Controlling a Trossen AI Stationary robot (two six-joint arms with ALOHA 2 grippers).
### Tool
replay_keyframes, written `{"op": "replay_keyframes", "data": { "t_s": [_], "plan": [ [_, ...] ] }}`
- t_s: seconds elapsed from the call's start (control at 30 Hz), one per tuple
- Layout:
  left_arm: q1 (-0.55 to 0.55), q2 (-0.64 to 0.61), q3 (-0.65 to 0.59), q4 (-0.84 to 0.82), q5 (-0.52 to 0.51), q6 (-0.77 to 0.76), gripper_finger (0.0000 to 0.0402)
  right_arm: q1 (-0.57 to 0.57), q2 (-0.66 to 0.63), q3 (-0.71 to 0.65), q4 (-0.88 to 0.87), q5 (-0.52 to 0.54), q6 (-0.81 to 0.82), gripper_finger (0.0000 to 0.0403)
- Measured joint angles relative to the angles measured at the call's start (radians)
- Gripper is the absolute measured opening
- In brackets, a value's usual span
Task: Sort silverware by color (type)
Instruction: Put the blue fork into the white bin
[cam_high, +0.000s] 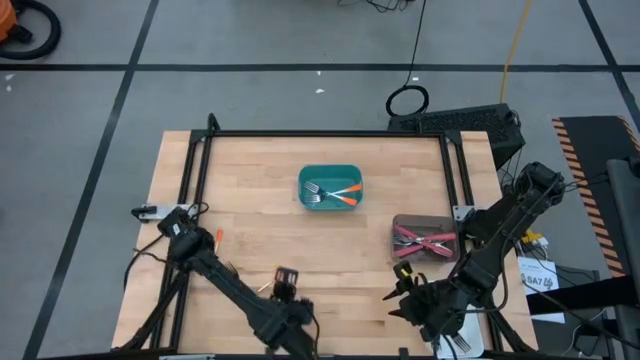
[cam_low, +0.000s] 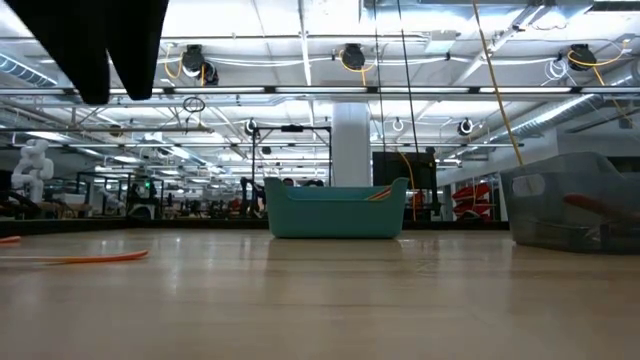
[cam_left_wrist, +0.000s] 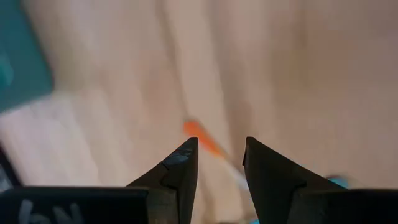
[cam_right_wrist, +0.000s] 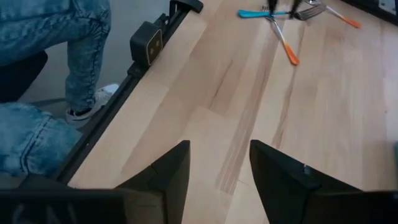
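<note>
From above, you have the sort partly done. The teal bin (cam_high: 330, 187) at mid-table holds two orange-handled forks (cam_high: 345, 193), and the grey bin (cam_high: 425, 238) toward the right side holds several red or pink-handled forks (cam_high: 420, 238). One more orange fork (cam_high: 214, 238) lies loose on the wood near the left arm's base. Both arms are bunched at the near edge: the left gripper (cam_high: 285, 290) and the right gripper (cam_high: 408, 297) sit low in the frame, neither carrying anything you can see. A whitish tray with a fork in it shows partly under the right arm.

From table height, you see the teal bin (cam_low: 335, 212) straight ahead with an orange handle tip poking over its rim, the grey bin (cam_low: 575, 205) at right with a red handle inside, and the loose orange fork (cam_low: 95, 258) flat on the table at left. Nothing stands between it and the teal bin.

Through the left wrist camera, the left gripper (cam_left_wrist: 221, 158) hangs with a moderate gap and nothing in it, directly over an orange fork (cam_left_wrist: 208, 142) lying below; a bit of teal shows at the edge.

Through the right wrist camera, the right gripper (cam_right_wrist: 219, 162) is parted and empty over bare wood. Farther off lies an unsorted cluster: a blue-handled fork (cam_right_wrist: 255, 13) and two orange-handled ones (cam_right_wrist: 286, 46). A person's jeans-clad legs (cam_right_wrist: 56, 37) stand just off the table edge, so mind that side.
</note>
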Motion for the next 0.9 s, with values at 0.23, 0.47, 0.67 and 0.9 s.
{"op": "replay_keyframes", "data": {
  "t_s": [0.23, 0.47, 0.67, 0.9],
  "plan": [
    [0.064, -0.273, -0.348, 0.012, 0.034, -0.177, 0.0107, 0.025, 0.0, 0.0, -0.007, -0.002, 0.049, 0.016],
    [0.084, -0.668, -0.712, 0.197, 0.091, -0.465, 0.0082, 0.044, 0.0, 0.0, -0.01, -0.002, 0.018, 0.016],
    [0.095, -0.978, -1.016, 0.342, 0.157, -0.747, 0.008, 0.044, 0.0, 0.0, -0.01, -0.001, 0.021, 0.016],
    [0.093, -1.141, -1.242, 0.491, 0.206, -0.961, 0.0081, 0.043, 0.0, 0.0, -0.007, 0.002, -0.001, 0.016]
  ]
}}
